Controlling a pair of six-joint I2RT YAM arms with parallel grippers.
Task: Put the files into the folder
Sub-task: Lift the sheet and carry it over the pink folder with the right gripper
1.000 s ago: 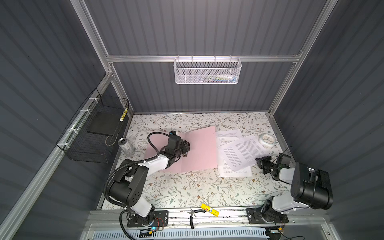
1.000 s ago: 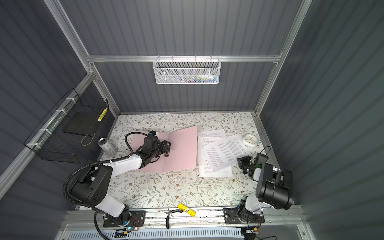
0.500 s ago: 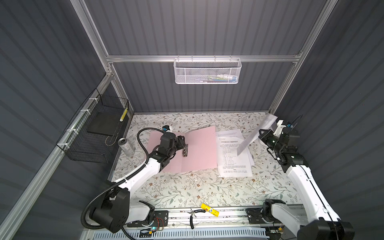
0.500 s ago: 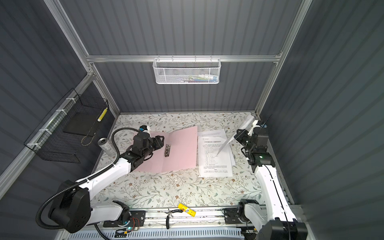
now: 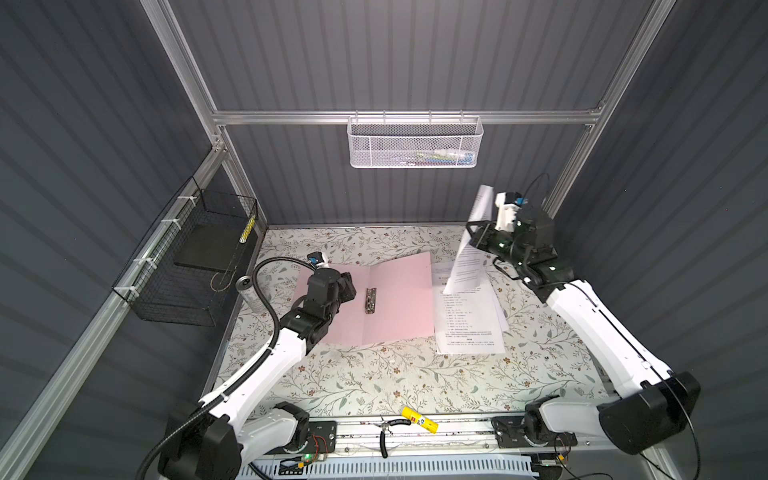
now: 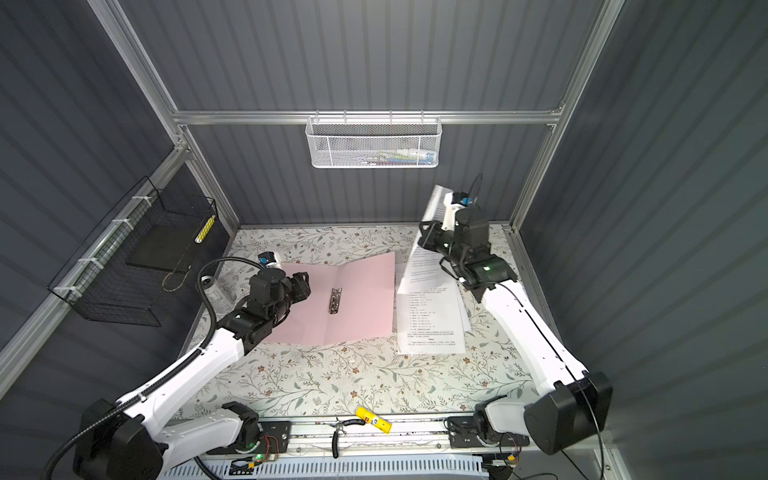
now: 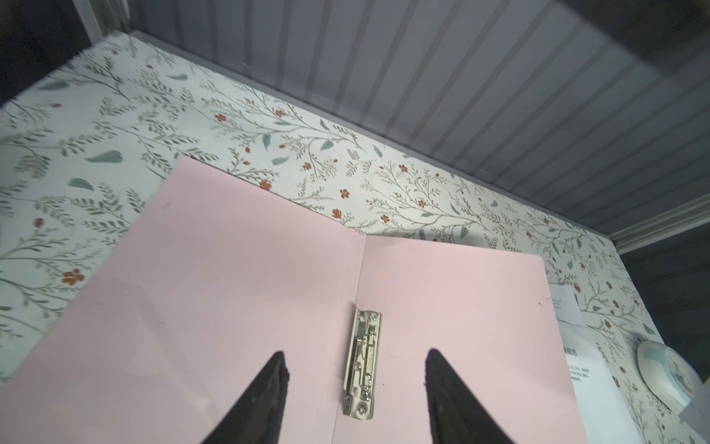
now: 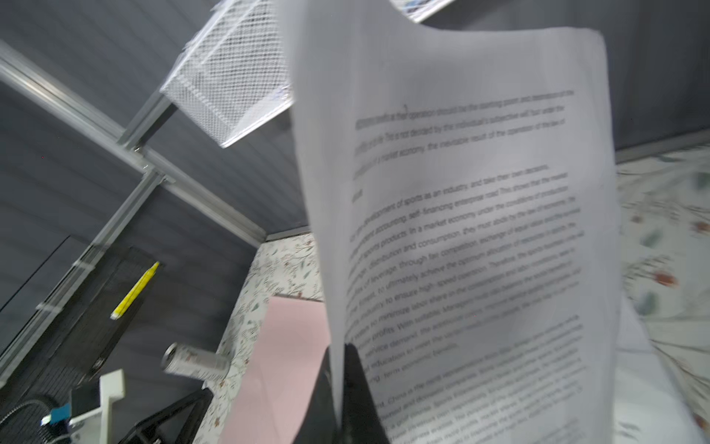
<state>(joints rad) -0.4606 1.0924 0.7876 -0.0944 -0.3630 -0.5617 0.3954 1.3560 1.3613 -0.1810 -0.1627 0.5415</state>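
Note:
The pale pink folder [image 5: 399, 299] [image 6: 357, 291] lies open on the floral table, its metal clip [image 5: 370, 300] [image 7: 363, 361] along the fold. My left gripper [image 5: 348, 286] [image 7: 355, 351] hovers open and empty over the folder's left half, fingers either side of the clip. My right gripper [image 5: 473, 235] [image 8: 340, 350] is shut on one edge of a printed sheet [image 5: 469, 262] [image 8: 480, 230], which hangs raised and tilted at the back right. The other files [image 5: 469, 328] [image 6: 430, 324] lie flat just right of the folder.
A white mesh basket [image 5: 415, 143] hangs on the back rail. A black wire basket [image 5: 195, 257] with a black slab is on the left wall, with a can [image 5: 249, 291] below it. A yellow glue stick [image 5: 419, 419] and pliers [image 5: 386, 430] lie at the front rail.
The right arm has risen from its folded pose at the front right and now holds one sheet high at the back right. The left gripper has pulled back slightly, uncovering the clip.

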